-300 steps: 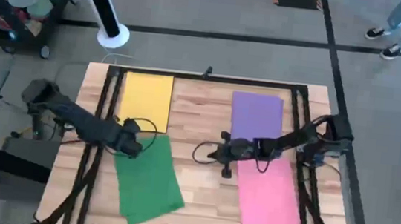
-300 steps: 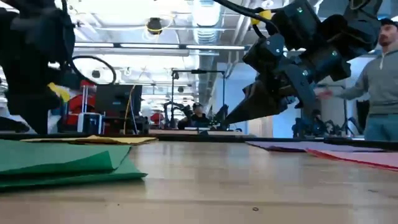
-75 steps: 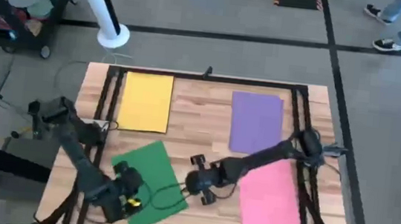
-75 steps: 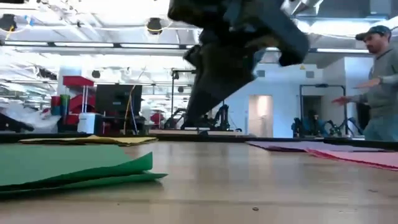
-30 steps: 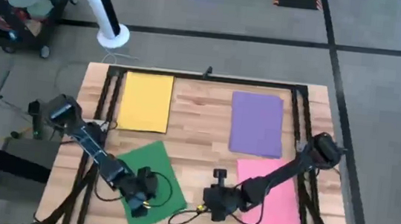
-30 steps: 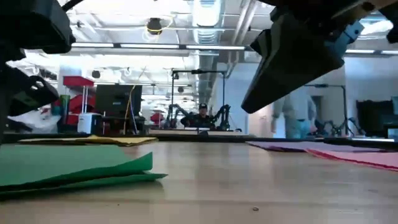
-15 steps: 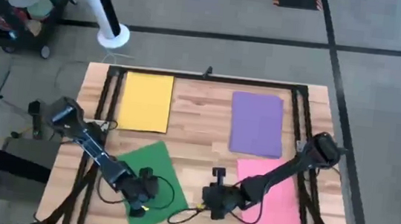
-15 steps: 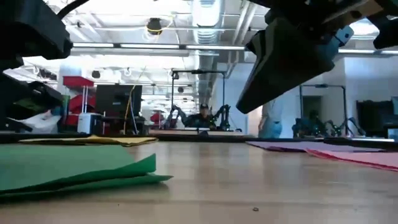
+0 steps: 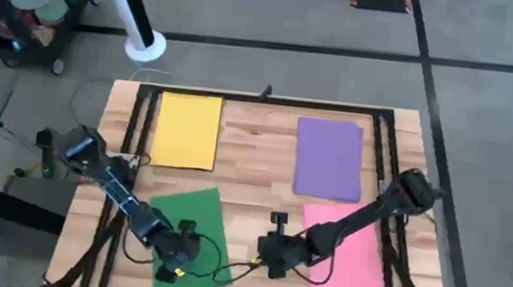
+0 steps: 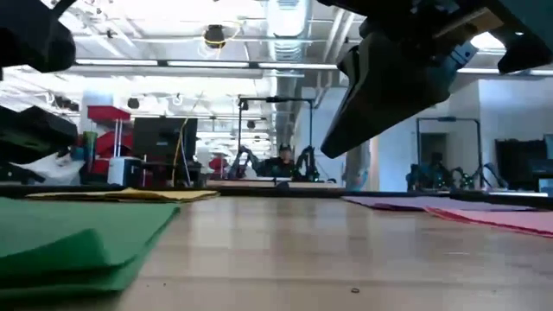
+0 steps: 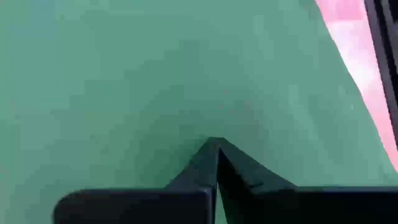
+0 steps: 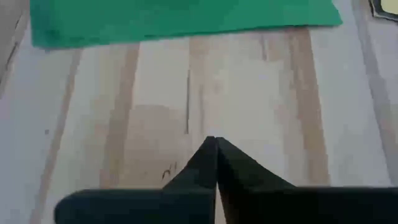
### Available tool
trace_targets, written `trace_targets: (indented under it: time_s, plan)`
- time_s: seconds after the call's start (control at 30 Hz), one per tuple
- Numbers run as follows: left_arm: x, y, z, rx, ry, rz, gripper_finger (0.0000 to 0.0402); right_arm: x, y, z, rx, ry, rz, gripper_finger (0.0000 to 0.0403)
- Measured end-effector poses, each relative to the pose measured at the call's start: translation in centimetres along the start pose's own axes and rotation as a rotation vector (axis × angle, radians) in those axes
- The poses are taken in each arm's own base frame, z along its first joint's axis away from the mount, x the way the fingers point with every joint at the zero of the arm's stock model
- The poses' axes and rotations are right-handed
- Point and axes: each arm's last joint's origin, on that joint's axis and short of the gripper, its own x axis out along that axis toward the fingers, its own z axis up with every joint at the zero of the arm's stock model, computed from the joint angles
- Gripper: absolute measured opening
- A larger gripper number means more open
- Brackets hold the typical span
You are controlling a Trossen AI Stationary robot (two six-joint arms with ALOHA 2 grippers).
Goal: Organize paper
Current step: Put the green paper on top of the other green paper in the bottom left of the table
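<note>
Green paper (image 9: 191, 243) under left tool (image 9: 176, 253) pressed together, right tool (image 9: 267, 255) pressed together beside it

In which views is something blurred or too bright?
Low view: ceiling lights glare strongly, and the near green sheet and the dark arm overhead are out of focus. Left wrist view: the green sheet fills the picture, soft. High view: even light.

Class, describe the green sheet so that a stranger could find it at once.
Start at the wooden table and go to its near left corner. The flat green paper sheet lies there under the shut left pincer. Unlike its yellow, purple and pink neighbours, it sits slightly askew.
</note>
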Motion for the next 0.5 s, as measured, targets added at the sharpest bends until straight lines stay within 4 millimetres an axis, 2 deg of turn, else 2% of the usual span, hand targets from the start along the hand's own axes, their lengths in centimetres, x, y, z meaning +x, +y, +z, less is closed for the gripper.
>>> trace_targets:
  time_s: [0.5]
  plan:
    - [-1.3,-1.2,-0.6,0.047,0.155,0.080,0.0000,-0.4,0.9,-0.2,-0.006,-0.010,0.020,0.0000]
